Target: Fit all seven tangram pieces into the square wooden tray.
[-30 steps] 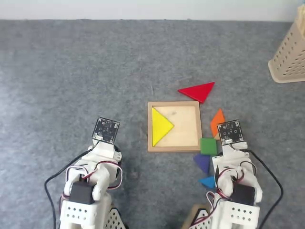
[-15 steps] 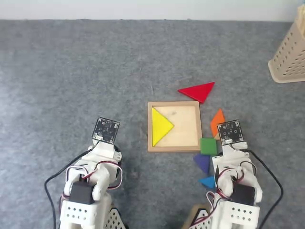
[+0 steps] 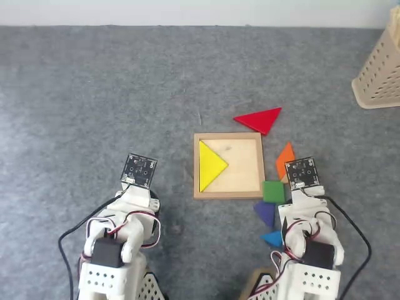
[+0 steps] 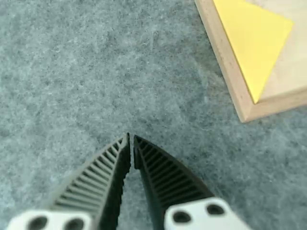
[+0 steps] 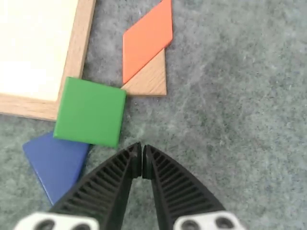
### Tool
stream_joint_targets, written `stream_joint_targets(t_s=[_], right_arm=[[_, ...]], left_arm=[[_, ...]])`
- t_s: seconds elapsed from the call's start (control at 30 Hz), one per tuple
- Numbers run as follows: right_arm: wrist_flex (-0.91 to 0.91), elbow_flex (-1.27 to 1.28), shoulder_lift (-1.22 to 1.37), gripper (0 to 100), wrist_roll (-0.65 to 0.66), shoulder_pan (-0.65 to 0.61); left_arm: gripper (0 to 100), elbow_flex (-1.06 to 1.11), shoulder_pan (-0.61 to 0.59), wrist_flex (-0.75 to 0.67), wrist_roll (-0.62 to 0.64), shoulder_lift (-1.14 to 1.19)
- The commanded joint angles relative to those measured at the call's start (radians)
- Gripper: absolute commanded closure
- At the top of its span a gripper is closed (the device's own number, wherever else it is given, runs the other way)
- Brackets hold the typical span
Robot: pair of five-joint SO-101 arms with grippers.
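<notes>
The square wooden tray (image 3: 245,174) is sitting right of the middle of the high view, with the yellow triangle (image 3: 210,165) lying inside against its left wall. Six pieces are waiting outside: the red triangle (image 3: 259,119) above the tray's upper right corner, and the orange parallelogram (image 3: 285,157), plain wooden triangle (image 5: 149,79), green square (image 3: 273,190), dark blue triangle (image 3: 265,212) and light blue triangle (image 3: 272,238) running down its right side. I think the job is only just starting. Next, a gripper is needing to open and grab a piece. The right gripper (image 5: 142,152) is hovering just beside the green square, pinched closed, holding nothing. The left gripper (image 4: 131,140) is hanging near the tray's lower left corner, closed and empty too.
</notes>
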Motion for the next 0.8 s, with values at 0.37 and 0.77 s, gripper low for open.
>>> stream_joint_targets(t_s=[0.37,0.77], right_arm=[[0.005,0.017,-0.013,97.4,0.012,0.007],[-0.002,0.017,-0.021,97.2,0.006,0.002]], left_arm=[[99,-0.019,0.006,0.006,0.008,-0.021],[99,-0.019,0.006,0.006,0.008,-0.021]])
